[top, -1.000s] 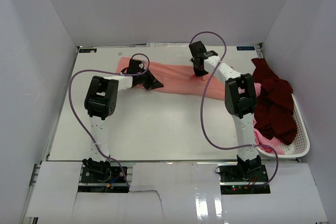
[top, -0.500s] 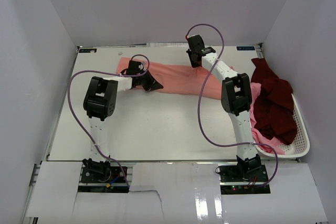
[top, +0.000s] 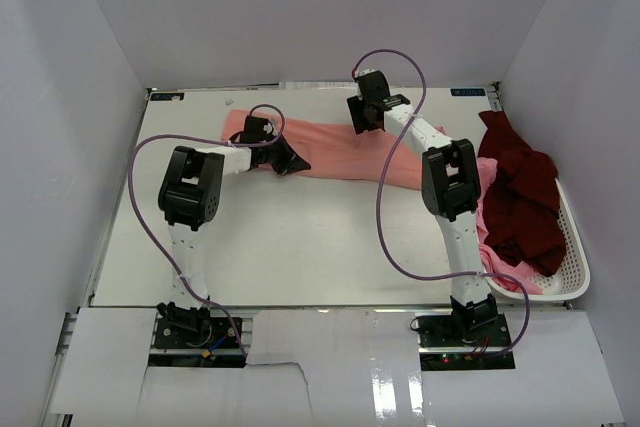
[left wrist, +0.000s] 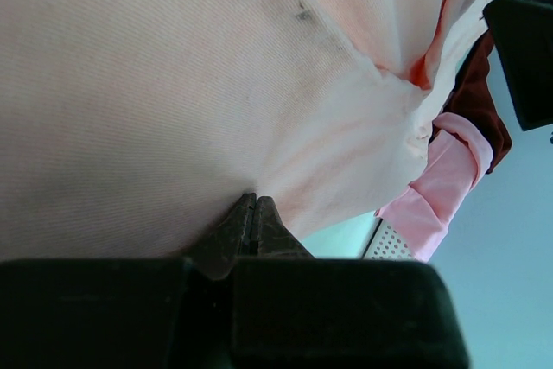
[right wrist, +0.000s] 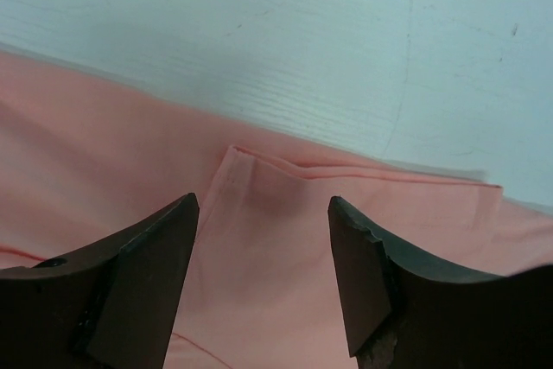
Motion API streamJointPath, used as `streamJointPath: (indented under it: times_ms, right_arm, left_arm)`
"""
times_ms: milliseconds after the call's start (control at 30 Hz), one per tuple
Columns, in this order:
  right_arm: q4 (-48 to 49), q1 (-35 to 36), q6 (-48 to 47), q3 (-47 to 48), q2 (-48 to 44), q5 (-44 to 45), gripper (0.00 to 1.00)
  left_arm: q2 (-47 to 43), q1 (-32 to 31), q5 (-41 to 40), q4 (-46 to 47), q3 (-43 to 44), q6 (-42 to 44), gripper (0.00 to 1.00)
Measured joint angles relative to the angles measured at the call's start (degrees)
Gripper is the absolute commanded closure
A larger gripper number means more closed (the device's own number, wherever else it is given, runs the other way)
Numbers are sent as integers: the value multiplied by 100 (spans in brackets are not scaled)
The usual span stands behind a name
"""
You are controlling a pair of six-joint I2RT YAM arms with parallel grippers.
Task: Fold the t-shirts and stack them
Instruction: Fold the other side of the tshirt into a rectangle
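A salmon-pink t-shirt (top: 335, 152) lies stretched in a long band across the far half of the table. My left gripper (top: 293, 159) is low at its near edge, left of centre. In the left wrist view the jaws (left wrist: 253, 200) are pressed together on the edge of that cloth (left wrist: 173, 84). My right gripper (top: 360, 123) hovers over the shirt's far edge. Its fingers (right wrist: 263, 212) stand wide apart above a folded hem corner (right wrist: 276, 283), with nothing between them. Dark maroon t-shirts (top: 520, 197) and a lighter pink one (top: 497, 265) lie heaped at the right.
A white slotted basket (top: 575, 247) at the table's right edge holds the maroon and pink heap, which spills over its left rim towards the right arm's upright link (top: 455, 182). White walls close in the table on three sides.
My right gripper has opened and let go of the salmon-pink shirt, and it has shifted slightly left and farther back. The left gripper and the shirt have stayed put.
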Motion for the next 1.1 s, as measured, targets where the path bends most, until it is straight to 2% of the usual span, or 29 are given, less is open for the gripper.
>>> streamJointPath:
  times_ms: [200, 333, 467, 500, 633, 900, 1100]
  right_arm:
    - [-332, -72, 476, -402, -374, -372, 34]
    - [-557, -236, 894, -1318, -1185, -881, 35]
    - [-678, -343, 1126, -2105, -1912, -1108, 42]
    - [-691, -348, 1145, -2240, -2026, -1108, 46]
    - [-719, -376, 1215, -2708, -2256, -1147, 91]
    - [-826, -501, 1379, -2973, -2264, -1755, 92]
    - [-785, -501, 1580, -2964, -2164, -2205, 92]
  left_arm:
    - [-118, 0, 4, -92, -105, 15, 98]
    - [-306, 13, -26, -385, -122, 96, 98]
    - [-599, 96, 22, -555, -120, 151, 97]
    - [-662, 144, 74, -570, -118, 151, 97]
    - [-778, 481, 227, -614, -83, 181, 96]
    - [-614, 1445, 358, -944, 605, 496, 96]
    - [-116, 1814, 411, -1003, 966, 667, 96]
